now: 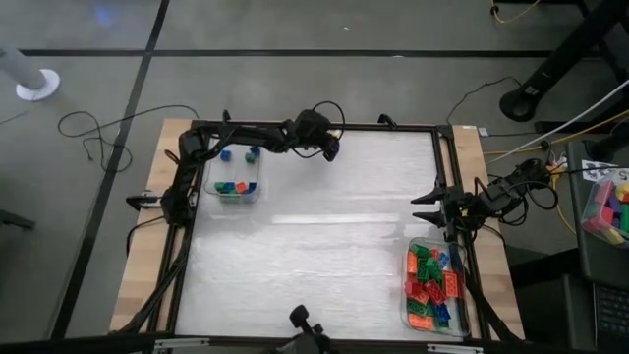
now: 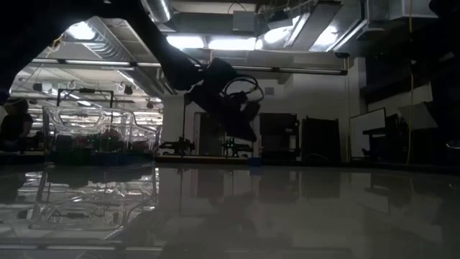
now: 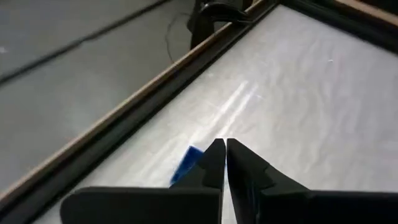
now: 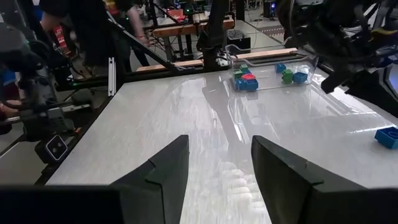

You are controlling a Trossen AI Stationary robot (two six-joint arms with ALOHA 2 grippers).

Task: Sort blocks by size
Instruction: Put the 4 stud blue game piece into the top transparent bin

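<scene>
From above: white desk (image 1: 324, 236) inside a black frame. Left gripper (image 1: 330, 150) out near the far edge, in the middle. Small clear tray (image 1: 234, 183) at the far left corner with a few blocks (image 1: 236, 187) inside, blue, green and red. Three more blocks, two blue (image 1: 225, 154) and one green (image 1: 254, 153), just beyond them. Big clear tray (image 1: 433, 286) at the near right, packed with red, green and blue blocks (image 1: 429, 280). Right gripper (image 1: 427, 206) at the right edge, just beyond that tray, jaws apart.

From desk height: left gripper (image 2: 248, 128) hanging dark above the shiny desk.

Left wrist: jaws together, nothing between them. One blue block (image 3: 185, 165) flat on the desk right beside the fingertips (image 3: 213, 155).

Right wrist: jaws wide apart. Blue block (image 4: 387, 136) alone on the desk, small tray (image 4: 268, 73) far across.
</scene>
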